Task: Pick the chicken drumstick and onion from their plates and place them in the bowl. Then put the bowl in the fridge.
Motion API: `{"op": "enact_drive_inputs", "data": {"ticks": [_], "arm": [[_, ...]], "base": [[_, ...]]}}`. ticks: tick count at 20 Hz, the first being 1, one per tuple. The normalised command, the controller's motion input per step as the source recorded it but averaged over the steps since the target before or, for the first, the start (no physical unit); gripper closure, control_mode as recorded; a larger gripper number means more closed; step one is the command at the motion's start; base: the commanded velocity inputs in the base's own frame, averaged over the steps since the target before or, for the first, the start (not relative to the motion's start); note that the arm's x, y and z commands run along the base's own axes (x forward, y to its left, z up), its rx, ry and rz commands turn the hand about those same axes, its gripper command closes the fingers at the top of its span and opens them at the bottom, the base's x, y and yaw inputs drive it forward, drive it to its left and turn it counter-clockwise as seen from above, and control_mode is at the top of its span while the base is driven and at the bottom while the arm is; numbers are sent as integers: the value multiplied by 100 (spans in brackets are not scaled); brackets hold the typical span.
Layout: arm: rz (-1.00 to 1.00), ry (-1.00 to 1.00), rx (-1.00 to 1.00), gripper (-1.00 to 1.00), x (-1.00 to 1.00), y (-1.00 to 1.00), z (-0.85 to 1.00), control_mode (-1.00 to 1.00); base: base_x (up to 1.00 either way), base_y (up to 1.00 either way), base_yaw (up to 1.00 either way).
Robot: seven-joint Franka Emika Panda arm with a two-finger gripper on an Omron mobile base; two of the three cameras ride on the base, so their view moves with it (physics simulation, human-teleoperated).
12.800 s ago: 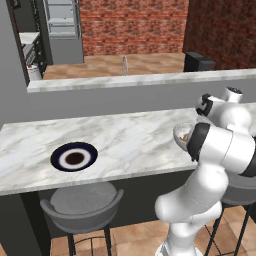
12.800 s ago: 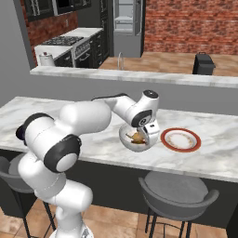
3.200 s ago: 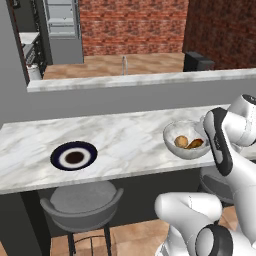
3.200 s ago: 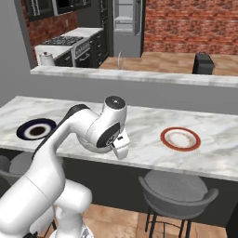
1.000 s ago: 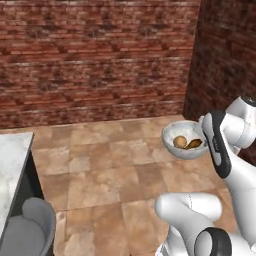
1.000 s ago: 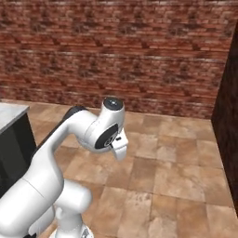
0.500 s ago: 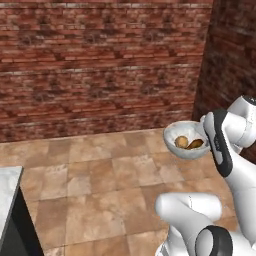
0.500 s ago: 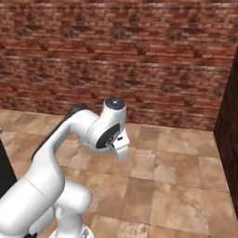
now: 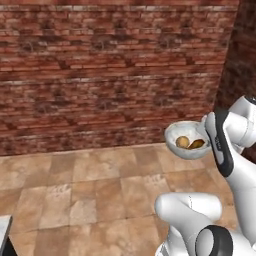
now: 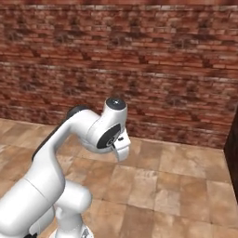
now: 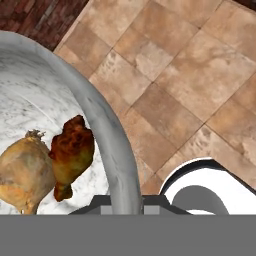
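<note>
A brick wall [image 9: 100, 75] backs the tiled floor [image 9: 90, 195] on the left. To the right the bowl [image 9: 186, 140] hangs above the floor, carrying the onion [image 9: 182, 142] on the left and the chicken drumstick [image 9: 197, 144] beside it, touching. The hand [image 11: 125, 202] is clamped narrowly on the bowl's rim at its right.

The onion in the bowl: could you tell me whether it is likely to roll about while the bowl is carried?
The onion looks round, so it would probably roll if the bowl tilted. It rests against the chicken drumstick, which may check it on that side. The deep wall should likely keep it inside.
</note>
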Motion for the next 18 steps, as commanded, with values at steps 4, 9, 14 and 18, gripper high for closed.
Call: {"op": "enact_drive_inputs", "data": {"ticks": [4,9,14,18], "arm": [[0,0,0,100,0,0,0,100],[0,0,0,100,0,0,0,100],[0,0,0,100,0,0,0,100],[0,0,0,100,0,0,0,100]], "base": [[93,4,27],[88,1,30],[85,0,35],[80,0,39]]}}
